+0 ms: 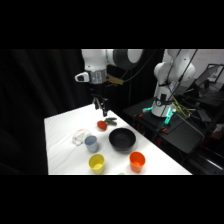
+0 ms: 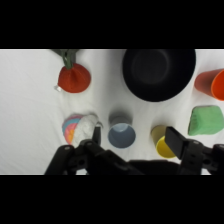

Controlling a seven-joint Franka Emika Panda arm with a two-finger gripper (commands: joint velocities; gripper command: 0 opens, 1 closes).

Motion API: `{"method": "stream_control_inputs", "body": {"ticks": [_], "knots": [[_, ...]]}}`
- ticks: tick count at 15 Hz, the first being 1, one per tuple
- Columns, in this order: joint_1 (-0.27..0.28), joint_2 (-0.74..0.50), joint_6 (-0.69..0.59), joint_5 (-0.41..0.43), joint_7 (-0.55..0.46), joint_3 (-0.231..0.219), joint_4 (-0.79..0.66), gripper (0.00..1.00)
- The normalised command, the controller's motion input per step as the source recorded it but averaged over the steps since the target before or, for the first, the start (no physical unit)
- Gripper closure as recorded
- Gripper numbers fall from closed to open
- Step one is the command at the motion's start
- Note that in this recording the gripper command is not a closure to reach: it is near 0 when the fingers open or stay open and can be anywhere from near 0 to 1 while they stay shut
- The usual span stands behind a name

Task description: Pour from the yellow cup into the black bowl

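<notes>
end effector point(image 1: 101, 106): you hang high above the counter point(image 1: 60, 150), fingers spread apart, holding nothing; in the wrist view the end effector point(image 2: 132, 137) shows one finger on each side of the frame's bottom.
yellow cup point(image 1: 96, 163): upright on the counter, well below you and toward the counter's near edge; in the wrist view the yellow cup point(image 2: 162, 142) is partly hidden behind your right-hand finger.
black bowl point(image 1: 122, 140): below you, between you and the cups' row; in the wrist view the black bowl point(image 2: 159, 74) sits ahead of the fingers, apart from the yellow cup.
neighbours: blue-grey cup point(image 2: 121, 134) between your fingers in the wrist view, orange cup point(image 1: 137, 161) beyond the bowl, a green thing point(image 2: 206, 121) just beside the yellow cup.
step: approach, I judge; nothing grasped yet.
next move: you need to shift over the yellow cup, not the blue-grey one, descend, and close on its wall.
</notes>
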Motion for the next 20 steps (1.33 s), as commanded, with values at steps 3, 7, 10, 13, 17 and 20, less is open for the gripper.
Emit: {"method": "stream_control_inputs", "body": {"ticks": [3, 7, 10, 13, 17, 20], "knots": [[0.022, 0.0, -0.06, 0.026, 0.05, 0.049, 0.09, 0.0], [0.113, 0.01, -0.1, 0.008, 0.15, 0.113, 0.17, 0.0], [0.148, 0.11, -0.04, 0.009, 0.2, 0.127, 0.23, 0.0], [0.142, 0.21, 0.12, -0.017, 0.24, 0.106, 0.23, 0.0], [0.14, 0.32, 0.2, -0.112, 0.24, 0.068, 0.32, 0.0], [0.111, 0.42, 0.17, -0.213, 0.18, -0.015, 0.43, 0.0]]}}
